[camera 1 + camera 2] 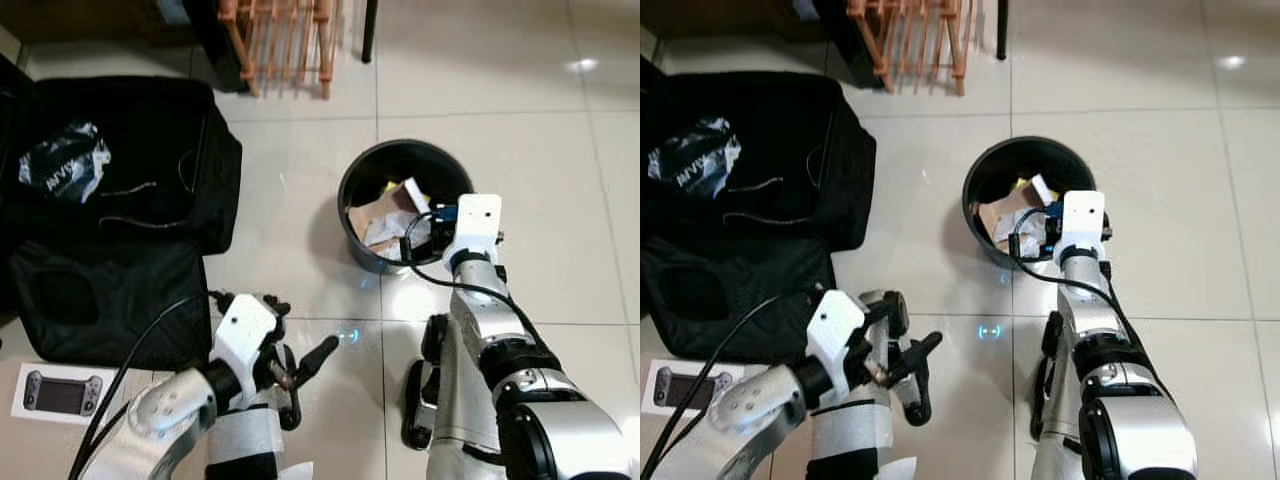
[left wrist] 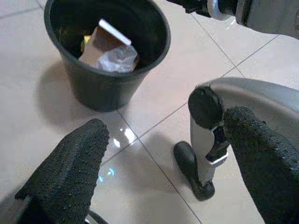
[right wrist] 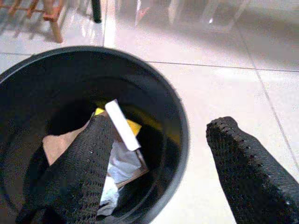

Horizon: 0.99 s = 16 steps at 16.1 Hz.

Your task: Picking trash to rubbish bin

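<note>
the round black plastic rubbish bin (image 1: pixel 405 205) stands on the pale tiled floor (image 1: pixel 300 170), already holding brown cardboard, a white slab and crumpled clear wrap (image 2: pixel 110 49). the right gripper (image 3: pixel 154 163) hangs at the bin's near rim, one finger over the opening and the other outside the wall, jaws spread wide and holding nothing. the left gripper (image 2: pixel 163 177) hovers low over bare tile, well short of the bin, its jaws also parted wide and empty.

the likeliest piece left to collect, as far as i can judge, is the crumpled dark printed plastic bag (image 1: pixel 65 160) lying on the open black fabric bag (image 1: pixel 120 210) at the robot's far left. it lies ahead and left of the left jaws, so that arm is much the nearer; its long axis is hard to tell.
</note>
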Available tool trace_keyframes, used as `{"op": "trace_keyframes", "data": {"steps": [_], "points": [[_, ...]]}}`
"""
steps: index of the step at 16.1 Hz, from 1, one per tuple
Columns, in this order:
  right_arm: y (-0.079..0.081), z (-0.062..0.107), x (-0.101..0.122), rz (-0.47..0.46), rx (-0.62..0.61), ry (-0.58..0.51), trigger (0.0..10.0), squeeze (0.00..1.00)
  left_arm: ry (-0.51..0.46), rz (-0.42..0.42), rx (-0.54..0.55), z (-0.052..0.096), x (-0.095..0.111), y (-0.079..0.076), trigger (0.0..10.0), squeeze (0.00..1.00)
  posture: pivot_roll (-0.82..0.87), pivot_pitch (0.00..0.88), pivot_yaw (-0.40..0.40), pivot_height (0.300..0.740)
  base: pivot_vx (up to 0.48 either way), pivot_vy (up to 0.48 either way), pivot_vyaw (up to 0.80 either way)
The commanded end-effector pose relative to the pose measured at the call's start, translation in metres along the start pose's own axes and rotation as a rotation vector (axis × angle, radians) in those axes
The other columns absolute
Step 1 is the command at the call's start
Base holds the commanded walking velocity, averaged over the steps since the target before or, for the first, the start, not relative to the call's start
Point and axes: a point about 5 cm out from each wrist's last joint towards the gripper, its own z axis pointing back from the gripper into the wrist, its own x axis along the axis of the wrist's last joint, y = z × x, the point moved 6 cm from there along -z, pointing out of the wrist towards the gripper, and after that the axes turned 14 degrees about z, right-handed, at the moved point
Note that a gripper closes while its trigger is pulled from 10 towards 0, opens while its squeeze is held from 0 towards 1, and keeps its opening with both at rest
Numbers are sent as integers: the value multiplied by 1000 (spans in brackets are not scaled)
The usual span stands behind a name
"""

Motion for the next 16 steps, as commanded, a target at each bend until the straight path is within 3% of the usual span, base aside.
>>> {"op": "trace_keyframes", "data": {"steps": [1, 12, 16], "points": [[0, 4, -13, -12, -2, 37, 10000, 0, 39, 11, 8, 1, -14, 0, 10000, 0, 218, 386, 72, 619, 0, 0, 0], [-13, -2, -5, -23, -32, 15, 10000, 0, -7, -28, -11, -21, -5, 10, 10000, 0, 191, 302, 68, 734, 0, 0, 0], [-16, -2, -4, -21, -36, 8, 10000, 0, -20, -26, -9, -26, -6, 10, 10000, 0, 177, 270, 58, 740, 0, 0, 0]]}}
